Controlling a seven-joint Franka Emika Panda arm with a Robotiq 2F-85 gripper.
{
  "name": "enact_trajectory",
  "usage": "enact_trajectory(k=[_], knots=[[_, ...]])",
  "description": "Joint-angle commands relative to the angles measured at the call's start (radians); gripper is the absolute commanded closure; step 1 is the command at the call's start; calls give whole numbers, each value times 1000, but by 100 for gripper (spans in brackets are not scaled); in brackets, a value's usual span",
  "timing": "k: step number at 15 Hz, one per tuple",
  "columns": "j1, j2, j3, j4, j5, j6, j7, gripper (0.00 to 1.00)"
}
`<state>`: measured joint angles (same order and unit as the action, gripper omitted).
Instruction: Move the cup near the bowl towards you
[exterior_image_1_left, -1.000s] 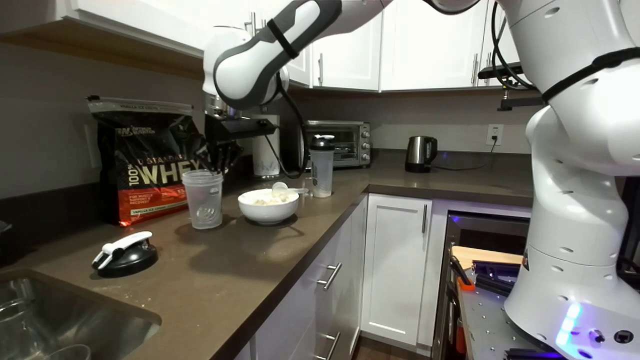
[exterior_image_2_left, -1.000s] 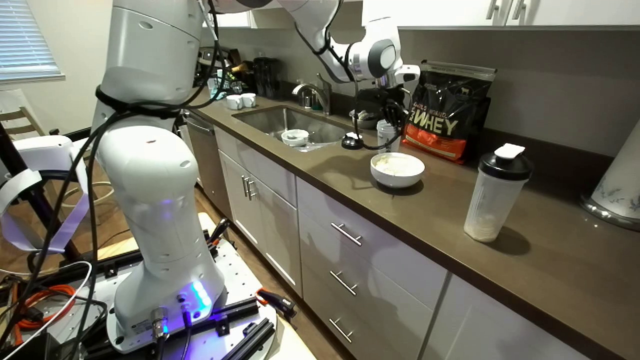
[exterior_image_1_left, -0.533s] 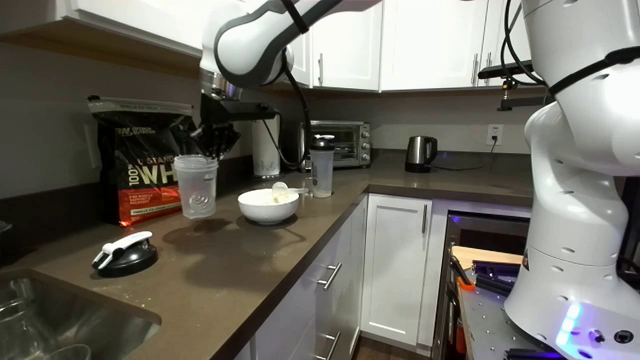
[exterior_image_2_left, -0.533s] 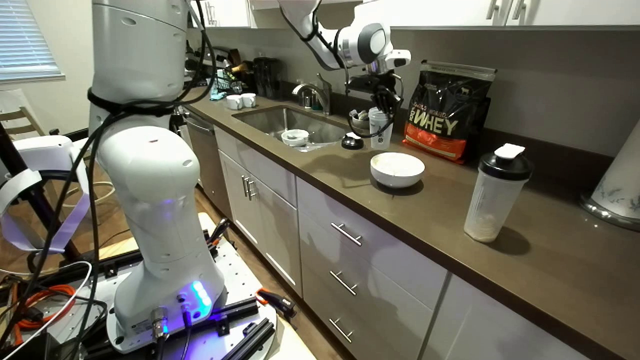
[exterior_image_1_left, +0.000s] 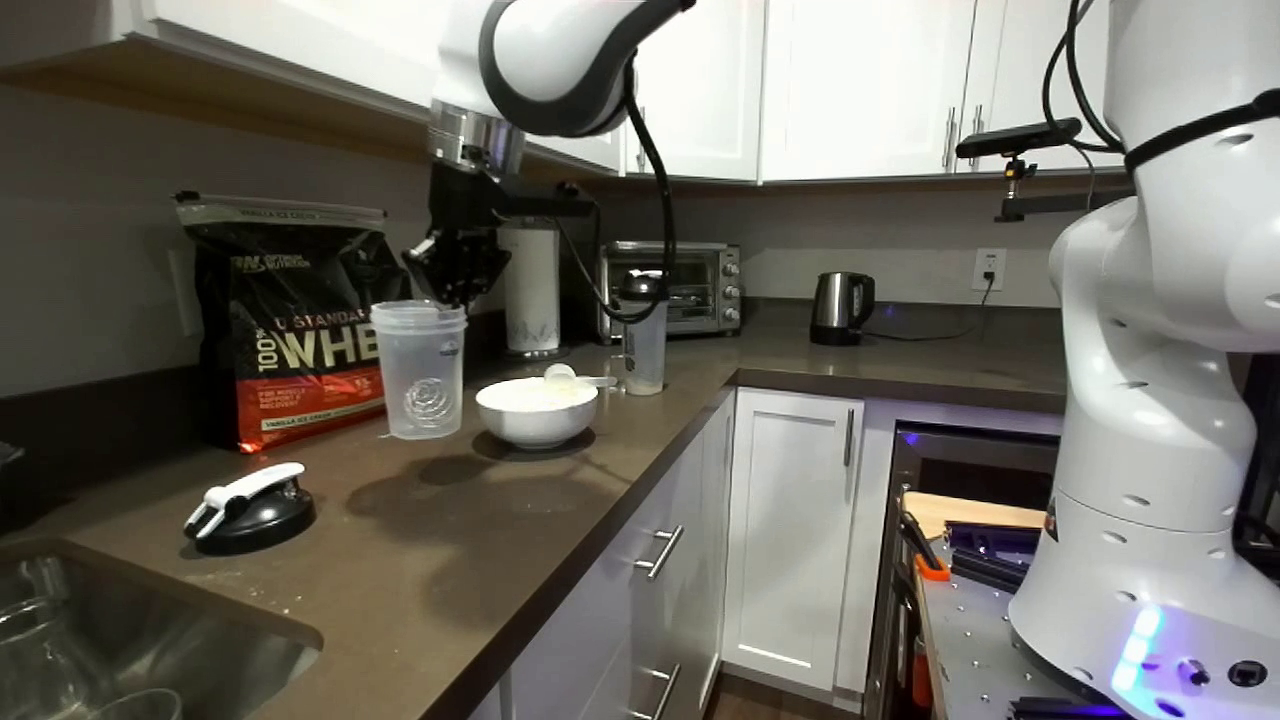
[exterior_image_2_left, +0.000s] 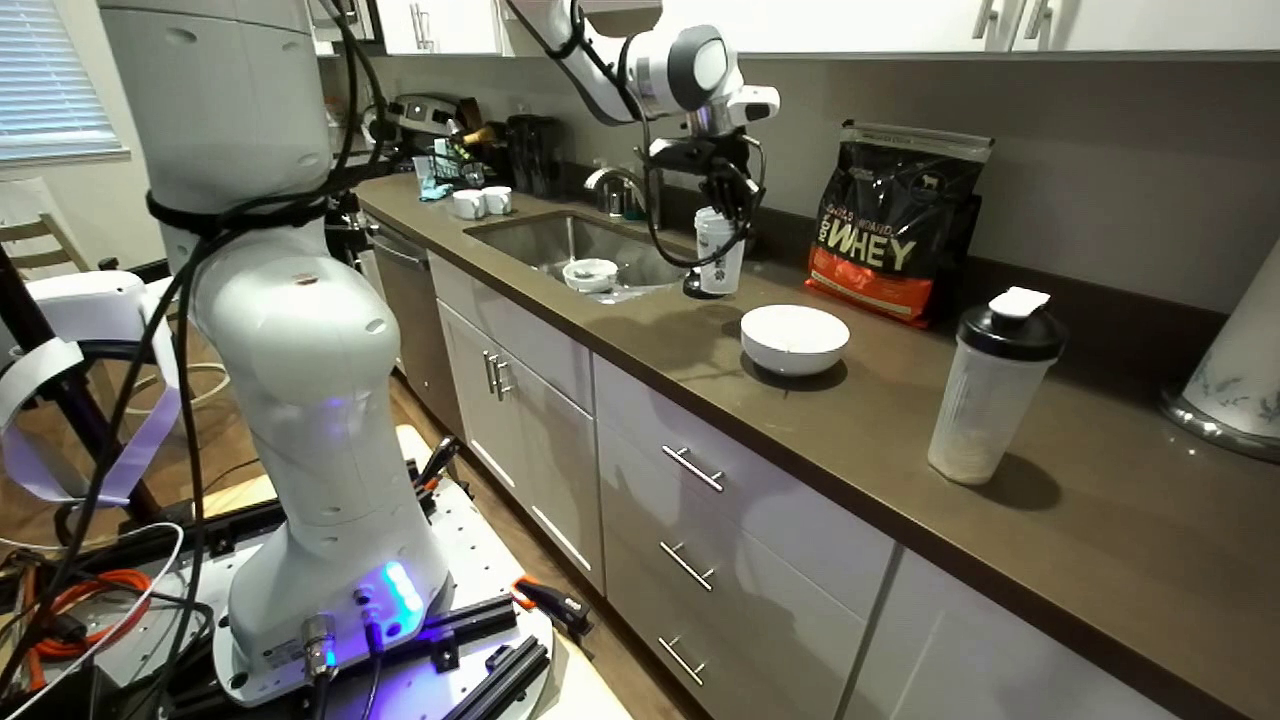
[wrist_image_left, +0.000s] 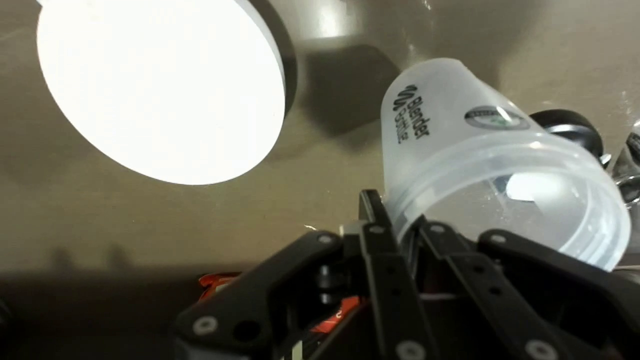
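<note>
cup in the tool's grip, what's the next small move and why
Probably ease the cup a little towards the robot's base, at this height, taking "you" as the robot: the tool pinches it at the rim, a shadow lies apart from it, so it looks lifted, and it hangs beside the bowl, back from the counter's front edge.

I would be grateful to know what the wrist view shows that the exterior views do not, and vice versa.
Only the wrist view shows readable lettering, Blender Bottle, on the cup. Only the exterior views show the lidded shaker bottle, the paper roll and the robot's base. Shared: the gripper, closed on the cup's rim, the bowl, the loose black lid and the whey bag, the wrist view catching only slivers of the bag.
</note>
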<state>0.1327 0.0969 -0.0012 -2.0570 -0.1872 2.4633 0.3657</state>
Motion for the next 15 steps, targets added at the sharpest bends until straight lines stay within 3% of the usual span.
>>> enact_trajectory(k=[1,15], knots=[[-13,-104,32,-121,25,5,-37,95],[-22,-180,74,-323,21,38,-25,95]])
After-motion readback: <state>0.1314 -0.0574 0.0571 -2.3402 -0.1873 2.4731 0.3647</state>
